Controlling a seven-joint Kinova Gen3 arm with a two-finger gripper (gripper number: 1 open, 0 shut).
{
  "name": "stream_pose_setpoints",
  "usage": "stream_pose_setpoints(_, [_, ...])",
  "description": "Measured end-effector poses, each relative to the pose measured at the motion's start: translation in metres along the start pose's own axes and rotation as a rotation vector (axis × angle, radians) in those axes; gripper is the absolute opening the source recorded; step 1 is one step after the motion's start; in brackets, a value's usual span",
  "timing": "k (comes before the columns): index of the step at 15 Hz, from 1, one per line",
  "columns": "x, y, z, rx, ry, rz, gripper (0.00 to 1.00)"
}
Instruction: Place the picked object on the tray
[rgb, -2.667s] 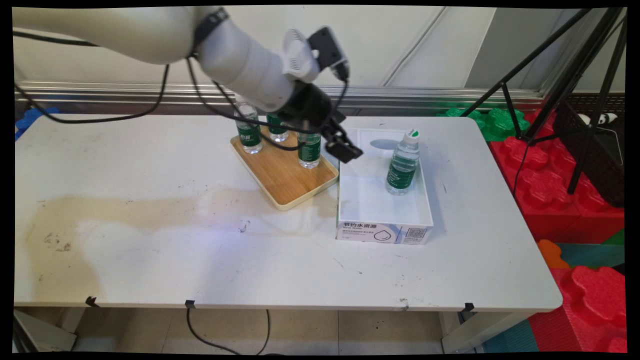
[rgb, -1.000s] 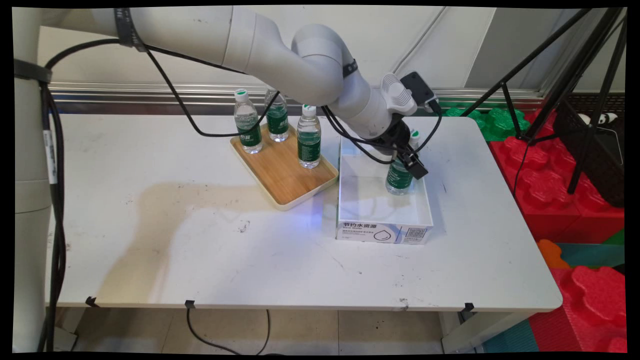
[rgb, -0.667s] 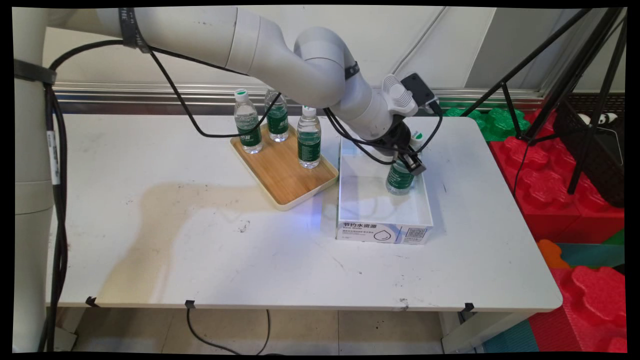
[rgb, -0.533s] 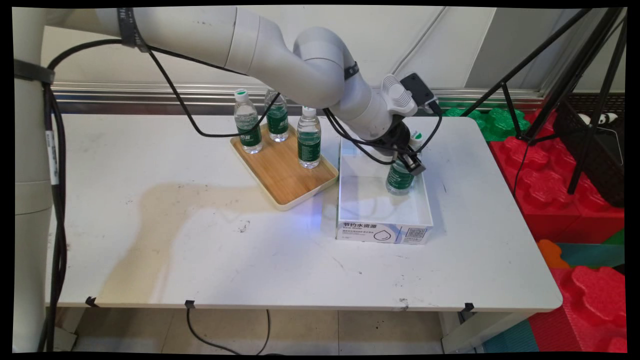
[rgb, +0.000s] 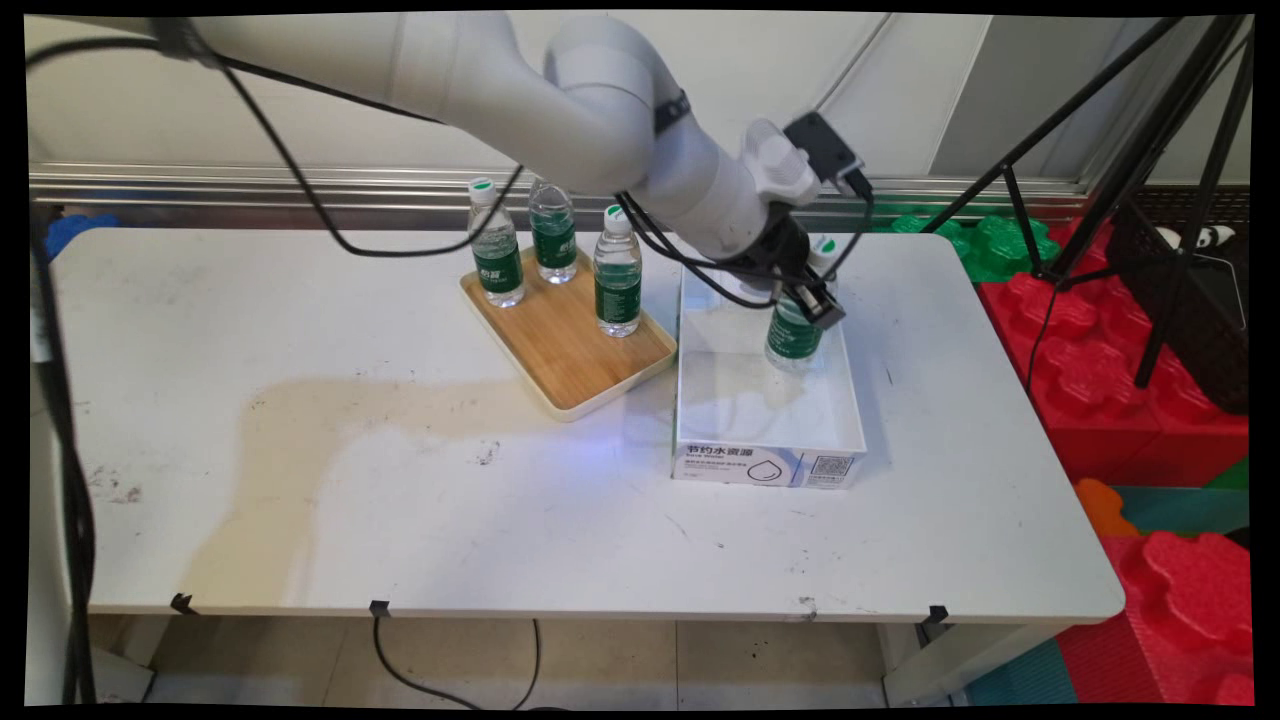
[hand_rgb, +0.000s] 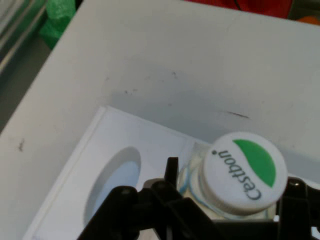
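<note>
The end effector is clamped on the upper body of a water bottle, one finger on each side just below the neck. In the hand view the bottle's white cap with its green mark sits directly between the black fingers, filling the gap at the lower right of that picture. The bottle stays close to upright, its base slightly above or just at the floor of the white box; whether it touches cannot be told. A faint shadow lies on the box floor beneath it.

Clock directions below are read in the main view. The bottle hangs toward the far right part of the open white box, which stands on the worktop with printed lettering and a small square code on its near wall. At about 9 o'clock from the end effector, just beside the box's left wall, lies a wooden tray set at an angle. Three more water bottles stand upright on the tray's far end: one nearest the box, one behind it at roughly 10 o'clock, and one farthest left. Black cables droop from the arm above the tray. At 3 o'clock, past the worktop's edge, stand red foam blocks and a black tripod.
</note>
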Motion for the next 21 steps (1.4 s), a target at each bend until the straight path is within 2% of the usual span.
stream_pose_setpoints(7, [0.002, -0.007, -0.086, 0.023, 0.071, 0.020, 0.00])
stream_pose_setpoints(13, [-0.012, -0.019, -0.138, 0.021, 0.098, 0.029, 0.00])
stream_pose_setpoints(21, [-0.064, -0.049, -0.202, 0.008, 0.066, 0.042, 0.00])
